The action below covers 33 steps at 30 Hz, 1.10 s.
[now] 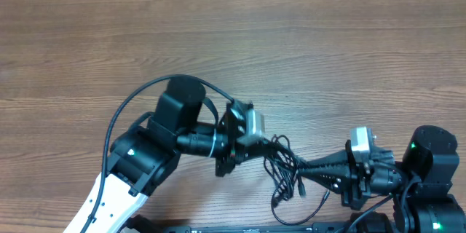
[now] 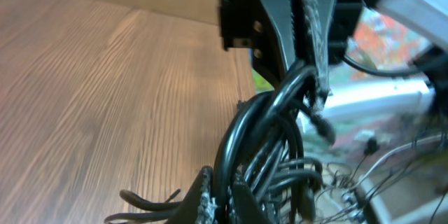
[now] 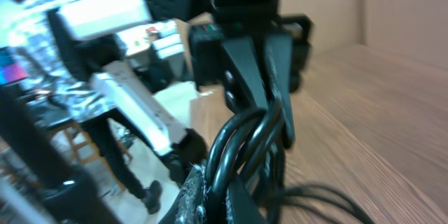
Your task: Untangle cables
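1. The left gripper [image 1: 263, 145] has its fingers pinched narrow on the cables [image 1: 285, 166]. In its wrist view the black strands curve and loop out from between the pads.
2. Same deal for the right gripper [image 1: 304, 167]: fingers close together, with several strands of the same bundle squeezed between them.
3. So the cables sit as a short knotted clump bridging the two sets of fingertips. Loose ends and a plug or two trail off to one side of the fingers, toward the near edge of the table [image 1: 218, 44]. The clump is lifted, not resting on the wood.
4. Progress looks like basically zero, since it's all one tangle.
5. Biggest worry: each gripper seems to hold more than one strand, so pulling apart would likely cinch the knot tighter instead of opening it.
6. The fingertips are near each other with little slack between them, so a twist could knock the fingers together or pop a strand out of the pads.
7. The trailing ends could also snag or slide off the edge.
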{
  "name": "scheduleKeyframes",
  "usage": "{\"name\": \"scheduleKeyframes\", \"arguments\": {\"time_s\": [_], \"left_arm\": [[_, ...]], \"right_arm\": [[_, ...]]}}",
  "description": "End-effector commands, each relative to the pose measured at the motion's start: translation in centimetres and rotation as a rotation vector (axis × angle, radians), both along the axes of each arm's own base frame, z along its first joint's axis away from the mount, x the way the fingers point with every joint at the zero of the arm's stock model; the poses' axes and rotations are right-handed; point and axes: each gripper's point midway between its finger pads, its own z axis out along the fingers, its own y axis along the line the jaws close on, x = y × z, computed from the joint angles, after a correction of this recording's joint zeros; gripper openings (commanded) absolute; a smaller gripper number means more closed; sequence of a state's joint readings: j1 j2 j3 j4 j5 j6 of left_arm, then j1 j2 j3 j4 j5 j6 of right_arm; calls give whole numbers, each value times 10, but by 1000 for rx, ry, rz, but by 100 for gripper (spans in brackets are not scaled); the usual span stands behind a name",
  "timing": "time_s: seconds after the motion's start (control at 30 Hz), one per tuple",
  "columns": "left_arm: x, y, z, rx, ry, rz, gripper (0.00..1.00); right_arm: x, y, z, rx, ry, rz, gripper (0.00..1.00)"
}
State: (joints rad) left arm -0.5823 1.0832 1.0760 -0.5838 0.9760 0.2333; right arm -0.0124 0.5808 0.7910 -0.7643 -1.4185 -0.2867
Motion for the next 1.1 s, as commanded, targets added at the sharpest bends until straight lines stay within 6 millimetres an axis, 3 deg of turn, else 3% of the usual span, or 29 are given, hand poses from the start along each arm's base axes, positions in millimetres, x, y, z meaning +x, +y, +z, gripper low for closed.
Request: {"name": "scheduleKeyframes", "arguments": {"time_s": [0.0,0.17,0.4,0.43,0.53,0.57,0.7,0.77,0.87,1.07], "left_arm": [[45,20,0,21,147,259,4],[58,22,12,-24,101,289,4],[58,20,17,-45,83,271,4],[58,20,15,-40,87,273,10],[60,21,4,-4,63,265,88],[64,21,-2,16,49,270,100],[80,13,-24,51,99,271,100],[77,5,-21,14,99,197,100],[70,-8,-9,-93,71,40,100],[71,-14,-10,-128,76,-21,93]], "right_arm": [[16,-5,-11,-68,26,-123,4],[41,-22,-45,-209,129,-334,4],[42,-23,-46,-214,129,-342,4],[42,-23,-46,-214,129,-342,4],[44,-23,-43,-211,107,-344,4],[46,-23,-40,-209,81,-346,4],[62,-23,-27,-172,47,-366,4],[69,-22,-27,-156,81,-358,4],[66,-9,-19,-81,88,-185,4],[74,-1,-22,-10,99,-17,4]]}}
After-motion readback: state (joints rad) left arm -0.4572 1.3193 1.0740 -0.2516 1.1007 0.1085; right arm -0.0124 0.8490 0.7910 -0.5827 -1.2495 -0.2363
